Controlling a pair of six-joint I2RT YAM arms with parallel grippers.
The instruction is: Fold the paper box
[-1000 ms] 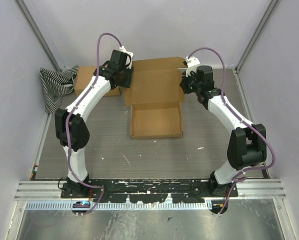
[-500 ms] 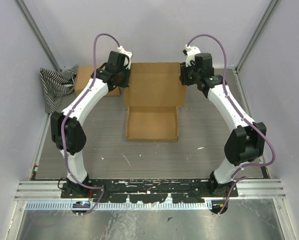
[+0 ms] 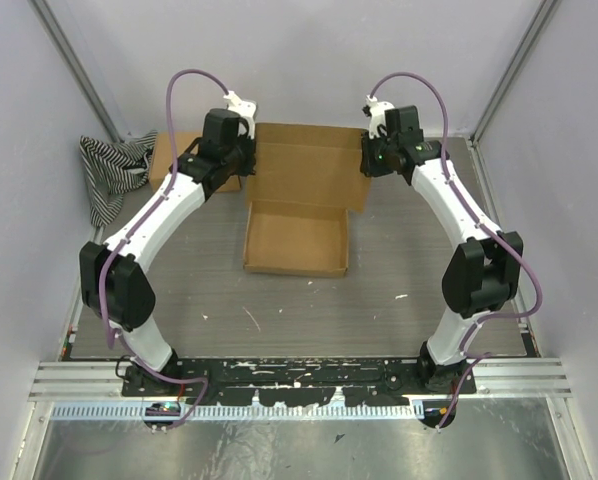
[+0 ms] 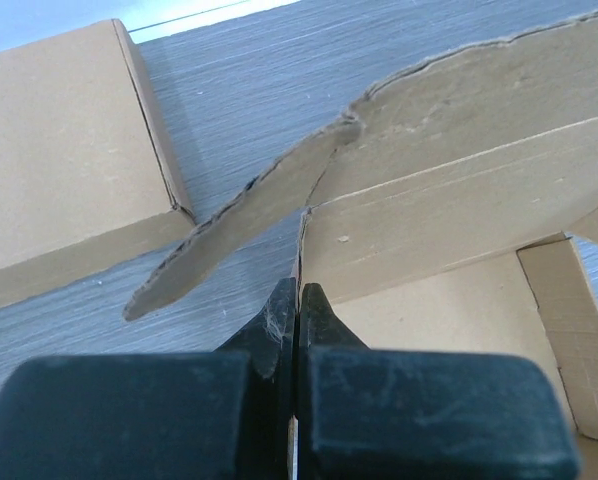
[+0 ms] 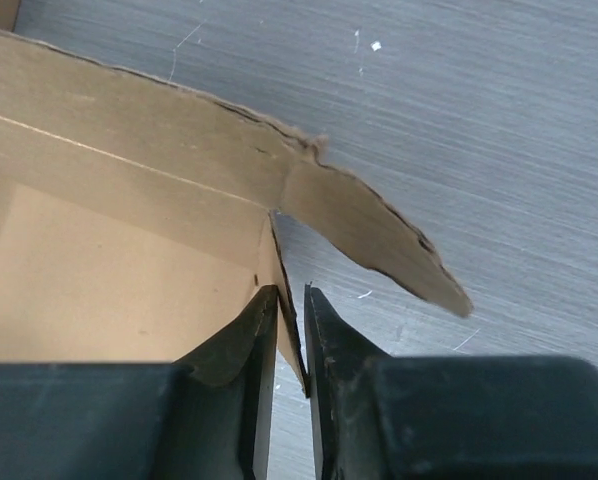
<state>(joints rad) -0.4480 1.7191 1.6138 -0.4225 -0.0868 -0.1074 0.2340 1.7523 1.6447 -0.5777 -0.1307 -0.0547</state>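
Since a second ago the paper box [image 3: 297, 240] has slid a little to the left. Both grippers have travelled with its far corners, the left one closing and the right one loosening. Seen from above, the paper box lies open on the grey table [image 3: 279, 310], between the two arms. It has a shallow tray on the side nearest the arm bases and a wider panel joined to the tray's far edge. The left gripper [image 4: 297, 300] is at the left end of that panel. Its wrist camera shows the black jaws pressed together, with the edge of a cardboard side wall running down into the seam between them. A curved tab [image 4: 229, 240] sticks out from the box to the left of the jaws. The right gripper [image 5: 291, 300] is at the right end of the panel. Its jaws stand slightly apart with a thin cardboard wall passing between them; whether they squeeze that wall cannot be told. A rounded tab [image 5: 379, 240] splays outward from the box just past those jaws. Left of the paper box, beyond the left gripper, sits a second cardboard box [image 3: 167, 170], closed. A crumpled black-and-white striped cloth [image 3: 109, 175] lies against its far-left side.
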